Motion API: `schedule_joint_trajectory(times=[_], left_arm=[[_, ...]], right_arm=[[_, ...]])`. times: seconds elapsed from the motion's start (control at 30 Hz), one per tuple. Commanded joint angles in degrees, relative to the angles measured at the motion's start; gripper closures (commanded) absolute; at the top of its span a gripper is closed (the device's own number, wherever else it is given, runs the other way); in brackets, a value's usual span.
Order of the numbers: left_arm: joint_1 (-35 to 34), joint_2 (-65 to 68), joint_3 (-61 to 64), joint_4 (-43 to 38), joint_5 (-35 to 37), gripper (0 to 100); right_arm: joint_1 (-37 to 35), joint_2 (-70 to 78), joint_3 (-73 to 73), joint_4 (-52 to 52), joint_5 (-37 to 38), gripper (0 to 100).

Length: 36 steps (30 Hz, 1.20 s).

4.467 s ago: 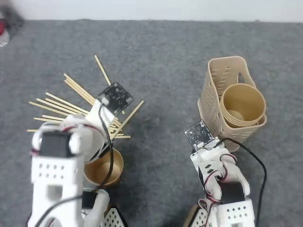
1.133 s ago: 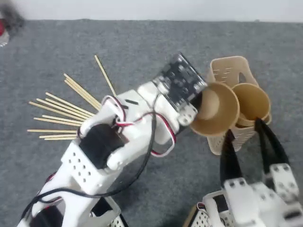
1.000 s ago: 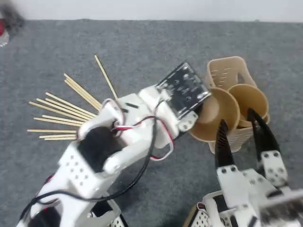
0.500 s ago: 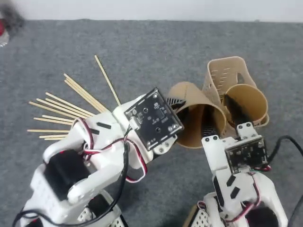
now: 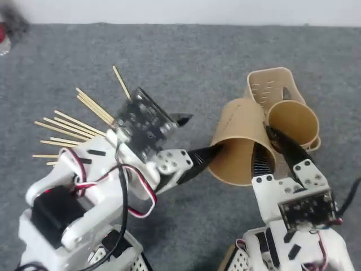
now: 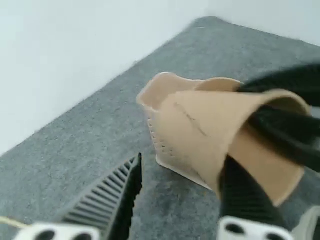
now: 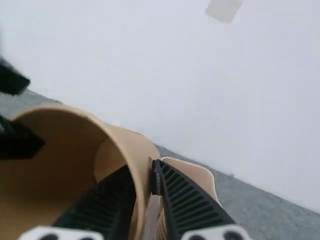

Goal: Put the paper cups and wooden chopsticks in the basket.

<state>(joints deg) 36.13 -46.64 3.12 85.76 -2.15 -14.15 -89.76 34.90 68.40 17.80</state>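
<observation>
Now that the right gripper (image 5: 264, 141) has closed on the cup (image 5: 237, 135), pinching its wall with one finger inside and one outside, the handover is nearly complete. The left gripper (image 5: 198, 133), which carried the cup half a second ago, is opening, with one finger still at the cup's rim. The cup hangs tilted, just left of the basket (image 5: 271, 84), which already holds stacked cups (image 5: 293, 121). Chopsticks (image 5: 79, 127) remain scattered at left, so the task is roughly half done.
</observation>
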Motion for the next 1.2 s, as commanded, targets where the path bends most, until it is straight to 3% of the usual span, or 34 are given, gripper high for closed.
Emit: schedule_joint_trajectory(times=[0.0,0.17,0.33,0.47,0.6,0.73,0.87,0.97,1.17], left_arm=[[-2.5,-0.5,-2.9,-1.5,1.9,73],[-1.0,-0.7,-11.2,4.1,1.6,73],[-0.5,-0.6,-28.0,15.0,-1.7,73],[-5.2,-2.5,-29.1,14.9,-1.8,74],[-20.0,-4.2,-14.4,12.5,-3.0,75],[-37.7,-4.7,7.3,5.2,-6.0,76],[-50.0,-4.7,27.2,-4.7,-6.5,76],[-55.3,-4.7,39.8,-11.8,-6.5,76],[-56.7,-4.7,56.9,-25.4,-5.6,76]], right_arm=[[0.7,1.9,1.1,-0.6,1.0,99.1],[1.1,3.6,2.9,-3.3,1.0,99.1],[7.1,7.3,2.7,-7.9,0.9,99.1],[11.5,7.9,-1.5,-6.5,0.6,99.1],[12.8,8.7,-11.4,2.9,1.0,99.1],[12.0,12.4,-18.5,12.6,6.6,99.1],[17.5,20.7,-24.5,17.5,8.1,99.1],[21.7,29.5,-29.9,20.4,8.1,99.1],[26.9,42.8,-46.0,25.4,8.1,99.1]])
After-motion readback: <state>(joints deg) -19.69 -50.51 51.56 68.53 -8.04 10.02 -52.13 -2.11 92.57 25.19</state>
